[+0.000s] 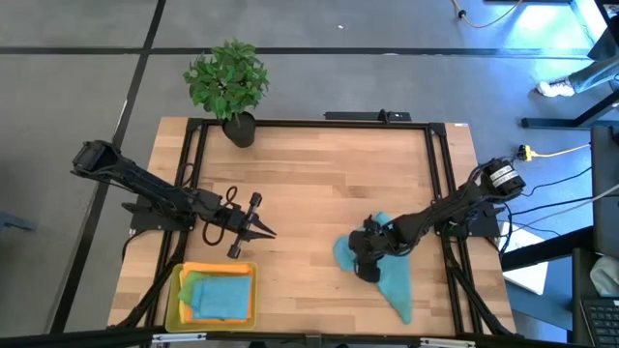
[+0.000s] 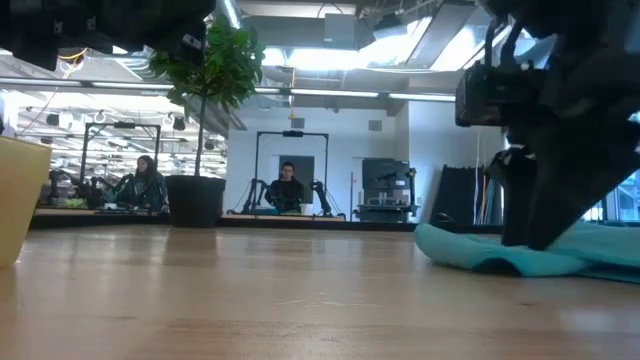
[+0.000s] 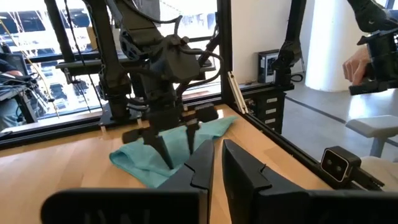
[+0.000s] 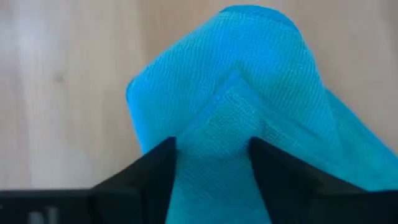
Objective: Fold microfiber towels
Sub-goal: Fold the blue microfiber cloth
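A teal-blue microfiber towel [image 1: 392, 275] lies rumpled on the wooden table, near its right front, spread flat toward the near edge and bunched at its far left end [image 3: 137, 162]. My right gripper [image 1: 368, 261] slants down over that bunched end, open, with a raised corner fold between its fingers [image 4: 212, 155]. My left gripper [image 1: 261, 230] hangs level above the table's left half, shut and holding nothing. A folded teal towel [image 1: 218, 295] lies on an orange one in the yellow tray [image 1: 172, 300]. My right gripper comes at the teal towel from above, slanting down, with its open fingers [image 3: 163, 146] either side of a raised corner fold [image 4: 233, 93]. The tips reach the cloth; I cannot tell whether they press on it. The towel lies on the table.
A potted plant [image 1: 229, 82] stands at the table's far left edge. The yellow tray sits at the near left corner. Black frame rails [image 1: 440, 174] run along the table's sides. Bare wood lies between the two arms. People sit in the room beyond [image 2: 288, 185].
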{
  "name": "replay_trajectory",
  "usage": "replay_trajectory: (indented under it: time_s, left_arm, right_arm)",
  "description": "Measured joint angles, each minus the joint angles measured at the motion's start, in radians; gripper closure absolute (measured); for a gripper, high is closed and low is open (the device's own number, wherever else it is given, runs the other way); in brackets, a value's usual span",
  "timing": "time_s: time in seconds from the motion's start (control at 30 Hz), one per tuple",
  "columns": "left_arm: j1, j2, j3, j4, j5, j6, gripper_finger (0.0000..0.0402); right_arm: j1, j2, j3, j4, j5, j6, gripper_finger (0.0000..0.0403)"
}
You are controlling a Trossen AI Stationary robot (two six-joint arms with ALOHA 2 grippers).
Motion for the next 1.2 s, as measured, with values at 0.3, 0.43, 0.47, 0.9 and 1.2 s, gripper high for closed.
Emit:
replay_trajectory:
  time_s: [0.3, 0.43, 0.47, 0.9, 1.2]
  left_arm:
    - [0.0, 0.0, 0.0, -0.002, 0.0, 0.001, 0.0393]
    - [0.0, 0.0, 0.0, -0.003, 0.0, 0.001, 0.0392]
    - [0.0, 0.0, 0.0, -0.003, 0.0, 0.001, 0.039]
    - [0.022, 0.0, 0.0, 0.033, -0.024, 0.046, 0.0376]
    - [0.04, 0.0, 0.0, 0.026, -0.027, 0.046, 0.0388]
  right_arm:
    - [0.01, -0.022, 0.078, -0.138, -0.045, 0.052, 0.0137]
    - [0.045, -0.022, 0.147, -0.198, -0.043, 0.081, 0.0138]
    - [0.061, -0.022, 0.162, -0.216, -0.043, 0.093, 0.0139]
    - [0.246, 0.078, 0.221, -0.343, -0.031, 0.452, 0.0142]
    - [0.266, 0.23, 0.349, -0.501, -0.051, 0.472, 0.0142]
